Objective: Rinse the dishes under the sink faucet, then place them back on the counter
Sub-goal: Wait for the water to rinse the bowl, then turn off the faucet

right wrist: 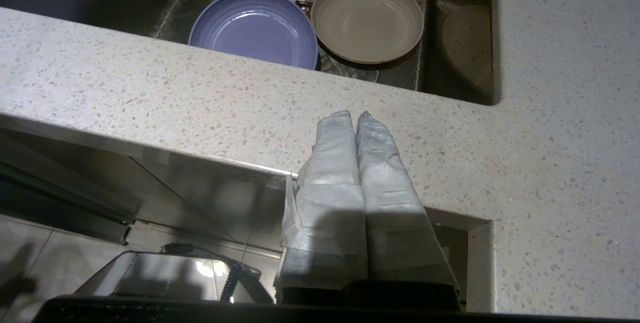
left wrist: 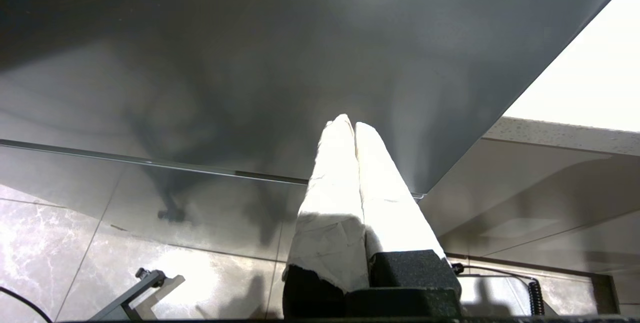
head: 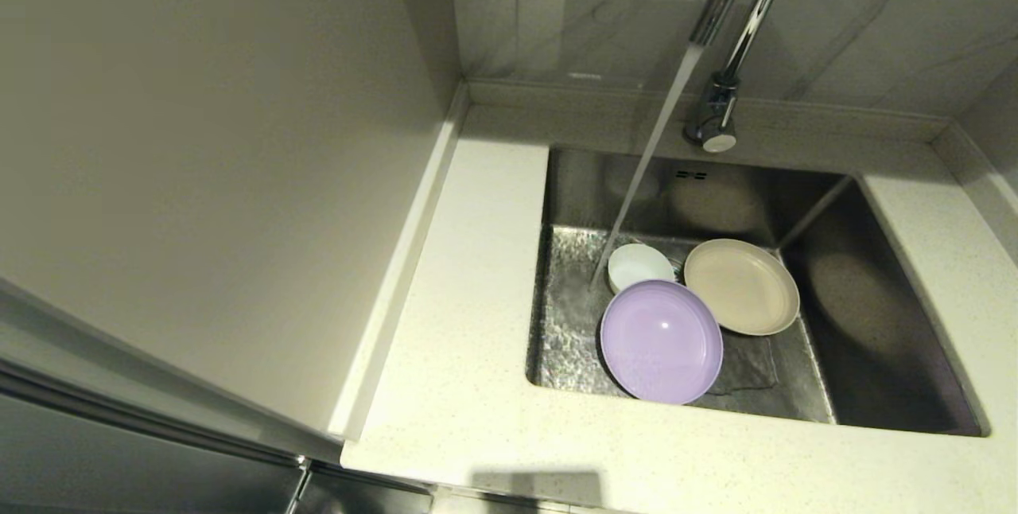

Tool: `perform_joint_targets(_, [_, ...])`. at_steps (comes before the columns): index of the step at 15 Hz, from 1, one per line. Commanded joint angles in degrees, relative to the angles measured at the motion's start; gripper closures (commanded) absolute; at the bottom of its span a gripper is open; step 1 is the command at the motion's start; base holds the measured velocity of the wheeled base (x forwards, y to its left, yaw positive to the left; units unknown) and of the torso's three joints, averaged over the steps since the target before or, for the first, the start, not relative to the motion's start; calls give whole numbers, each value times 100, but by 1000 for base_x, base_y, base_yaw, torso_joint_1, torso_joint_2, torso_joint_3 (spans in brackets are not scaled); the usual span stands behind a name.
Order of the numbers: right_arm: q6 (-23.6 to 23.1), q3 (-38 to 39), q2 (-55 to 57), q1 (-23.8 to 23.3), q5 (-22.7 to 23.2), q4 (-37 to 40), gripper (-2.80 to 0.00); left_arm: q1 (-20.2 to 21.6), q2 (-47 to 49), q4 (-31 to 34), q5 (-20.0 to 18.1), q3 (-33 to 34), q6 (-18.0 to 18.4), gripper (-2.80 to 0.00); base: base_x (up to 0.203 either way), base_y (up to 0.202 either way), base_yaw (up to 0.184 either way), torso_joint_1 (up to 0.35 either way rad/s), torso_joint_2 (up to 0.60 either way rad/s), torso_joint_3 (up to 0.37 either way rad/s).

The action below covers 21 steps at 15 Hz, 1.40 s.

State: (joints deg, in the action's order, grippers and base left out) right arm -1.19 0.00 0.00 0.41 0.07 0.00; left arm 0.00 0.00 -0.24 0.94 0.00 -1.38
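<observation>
Three dishes lie in the steel sink (head: 883, 315): a lavender plate (head: 662, 340) nearest me, a beige plate (head: 741, 286) behind it to the right, and a small white bowl (head: 639, 266) partly under the lavender plate. The chrome faucet (head: 736, 29) runs a stream of water onto the sink floor just left of the bowl. Neither arm shows in the head view. My right gripper (right wrist: 355, 114) is shut and empty, at the counter's (right wrist: 550, 163) front edge, short of the lavender plate (right wrist: 255, 28) and beige plate (right wrist: 367, 19). My left gripper (left wrist: 348, 123) is shut and empty, low before a dark cabinet front.
The speckled counter (head: 469, 355) wraps the sink on the left, front and right, with a low raised back edge. A tall pale cabinet side (head: 207, 164) rises at the left. Water lies on the sink floor beneath the plates.
</observation>
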Motion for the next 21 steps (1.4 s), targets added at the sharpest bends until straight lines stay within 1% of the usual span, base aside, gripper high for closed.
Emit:
perform_joint_targets(1, [-4, 0, 0, 2, 1, 0, 0, 0, -9, -2, 3, 0, -3, 0, 0, 0, 0, 0, 0, 0])
perform_joint_targets(14, [-4, -9, 0, 2, 1, 13, 0, 0, -9, -2, 3, 0, -3, 0, 0, 0, 0, 0, 0, 0])
perform_joint_targets(16, [-9, -38, 96, 2, 1, 116, 0, 0, -9, -2, 3, 0, -3, 0, 0, 0, 0, 0, 0, 0])
perform_joint_targets(17, [-61, -116, 199, 2, 4, 338, 0, 0, -9, -2, 3, 0, -3, 0, 0, 0, 0, 0, 0, 0])
perform_joint_targets(18, [-90, -342, 298, 2, 19, 557, 0, 0, -9, -2, 3, 0, -3, 0, 0, 0, 0, 0, 0, 0])
perform_joint_targets(19, [-108, -770, 486, 3, 32, 834, 0, 0, -9, -2, 3, 0, -3, 0, 0, 0, 0, 0, 0, 0])
perform_joint_targets(21, [-168, -1838, 1208, 26, 55, 1309, 0, 0, -9, -2, 3, 0, -3, 0, 0, 0, 0, 0, 0, 0])
